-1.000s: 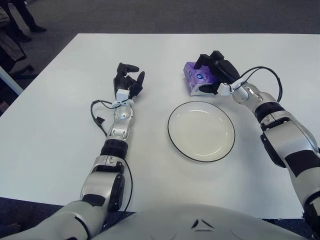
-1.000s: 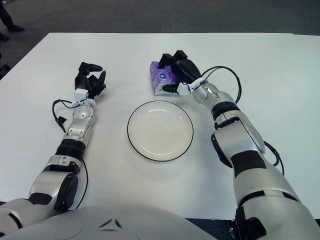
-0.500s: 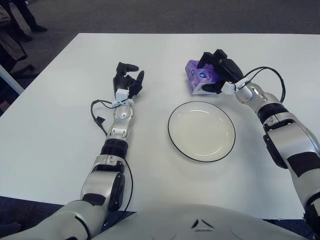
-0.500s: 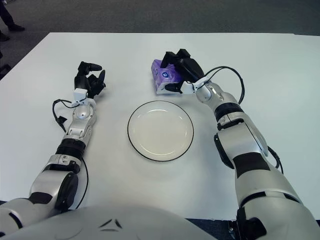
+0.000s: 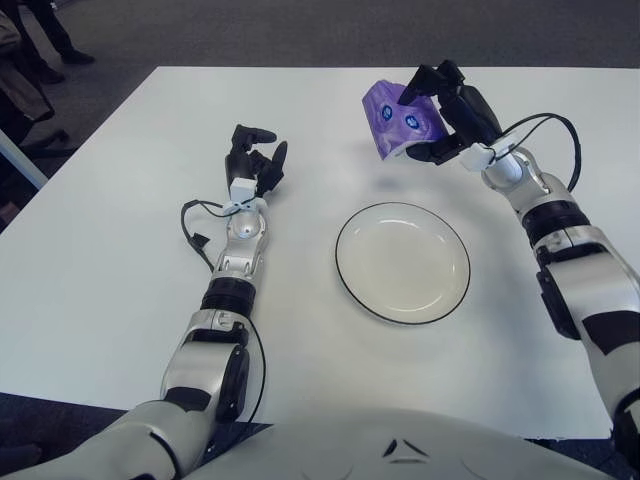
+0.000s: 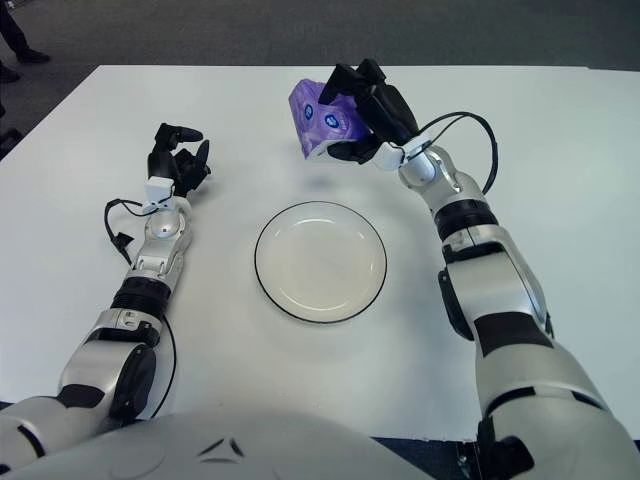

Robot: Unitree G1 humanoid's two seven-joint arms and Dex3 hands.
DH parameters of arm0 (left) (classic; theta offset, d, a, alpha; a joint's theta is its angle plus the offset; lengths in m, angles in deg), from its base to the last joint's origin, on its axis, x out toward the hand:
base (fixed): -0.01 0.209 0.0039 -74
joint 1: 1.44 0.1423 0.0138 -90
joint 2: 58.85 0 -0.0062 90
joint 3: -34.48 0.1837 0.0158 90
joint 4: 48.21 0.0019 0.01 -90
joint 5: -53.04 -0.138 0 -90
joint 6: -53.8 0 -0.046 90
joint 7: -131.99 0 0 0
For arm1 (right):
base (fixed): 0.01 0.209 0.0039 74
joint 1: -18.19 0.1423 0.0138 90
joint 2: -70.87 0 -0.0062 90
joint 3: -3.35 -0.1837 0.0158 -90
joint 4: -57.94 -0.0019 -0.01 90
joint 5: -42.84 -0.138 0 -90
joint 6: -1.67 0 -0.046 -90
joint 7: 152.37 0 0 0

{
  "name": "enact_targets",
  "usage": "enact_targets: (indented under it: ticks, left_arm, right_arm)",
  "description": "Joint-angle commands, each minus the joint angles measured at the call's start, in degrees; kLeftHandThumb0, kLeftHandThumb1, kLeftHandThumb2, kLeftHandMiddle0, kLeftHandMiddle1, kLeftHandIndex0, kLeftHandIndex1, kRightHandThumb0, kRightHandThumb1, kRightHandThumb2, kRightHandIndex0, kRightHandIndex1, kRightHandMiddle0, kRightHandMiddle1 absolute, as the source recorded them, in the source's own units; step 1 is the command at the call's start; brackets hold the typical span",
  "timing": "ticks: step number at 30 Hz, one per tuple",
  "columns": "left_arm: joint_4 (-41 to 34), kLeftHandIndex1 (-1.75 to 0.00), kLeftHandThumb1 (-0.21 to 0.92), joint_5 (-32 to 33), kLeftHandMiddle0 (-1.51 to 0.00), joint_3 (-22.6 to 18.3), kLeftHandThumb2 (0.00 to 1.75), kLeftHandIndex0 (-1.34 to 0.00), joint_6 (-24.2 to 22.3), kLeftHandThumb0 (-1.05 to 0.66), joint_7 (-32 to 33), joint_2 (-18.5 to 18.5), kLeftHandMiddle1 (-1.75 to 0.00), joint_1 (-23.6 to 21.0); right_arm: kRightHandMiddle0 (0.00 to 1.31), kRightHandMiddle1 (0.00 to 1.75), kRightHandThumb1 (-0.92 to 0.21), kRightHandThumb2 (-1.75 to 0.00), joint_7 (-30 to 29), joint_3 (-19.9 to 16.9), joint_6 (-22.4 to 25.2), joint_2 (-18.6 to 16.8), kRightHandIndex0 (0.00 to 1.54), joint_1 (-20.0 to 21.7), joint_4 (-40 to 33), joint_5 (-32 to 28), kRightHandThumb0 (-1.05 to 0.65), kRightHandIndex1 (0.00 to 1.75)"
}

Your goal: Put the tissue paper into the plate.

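- The right hand (image 5: 450, 115) has its fingers wrapped around the purple tissue pack (image 5: 395, 118), holding it off the white surface (image 5: 110, 270), at about 12 o'clock from the plate (image 5: 402, 262).
- The plate holds nothing.
- The left hand (image 5: 254, 165), fingers loosely curled and holding nothing, shows at 10 o'clock from the plate.

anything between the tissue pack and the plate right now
Nothing. The right hand holds the tissue pack above bare table, short of the plate.
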Motion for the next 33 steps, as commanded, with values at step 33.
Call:
enact_targets:
  ticks: [33]
  left_arm:
    - [5.17,-1.51,0.91,-0.56,-0.84,-0.23,0.32,-0.44,-0.18,-0.36,-0.51,-0.8,-1.75,5.14]
  right_arm:
    - [0.48,1.71,-0.25,-1.39,35.45,-6.64,9.62,5.74,0.64,-22.65,-38.71,-21.41,0.0,1.75]
